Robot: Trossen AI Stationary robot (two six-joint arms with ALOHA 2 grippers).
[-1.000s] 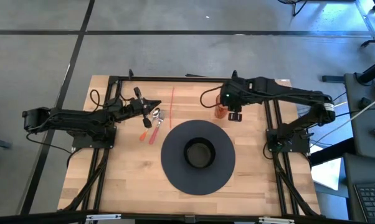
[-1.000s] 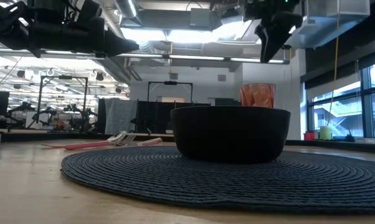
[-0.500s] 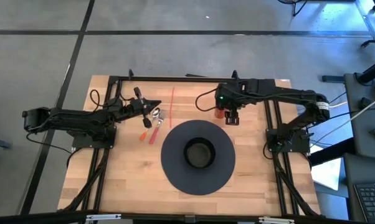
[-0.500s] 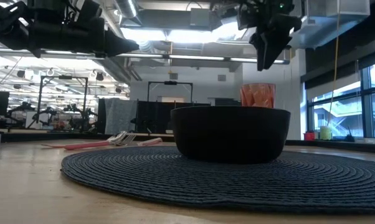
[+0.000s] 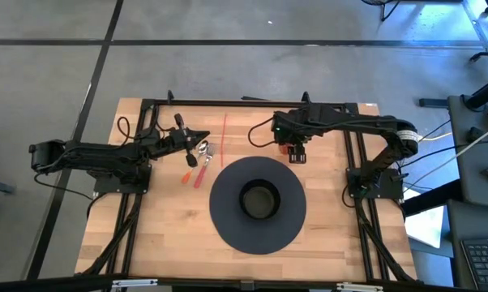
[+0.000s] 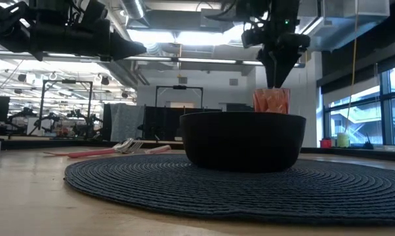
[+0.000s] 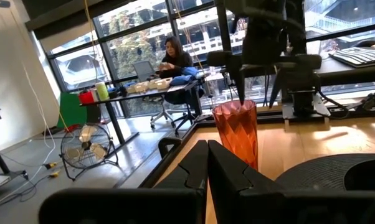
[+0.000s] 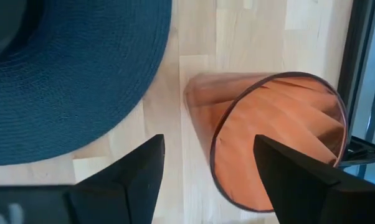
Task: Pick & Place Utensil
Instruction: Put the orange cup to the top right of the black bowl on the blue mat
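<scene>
Your right gripper, jaws spread wide and empty, hovers over the orange cup, upper right of centre. The utensils lie upper left beside the clenched left gripper; approach them squarely.

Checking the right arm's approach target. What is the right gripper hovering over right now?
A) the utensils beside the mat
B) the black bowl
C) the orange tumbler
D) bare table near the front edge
C. The right wrist view shows the open right gripper poised directly above the mouth of the orange tumbler, and the low view shows it just over the glass behind the bowl.
</scene>
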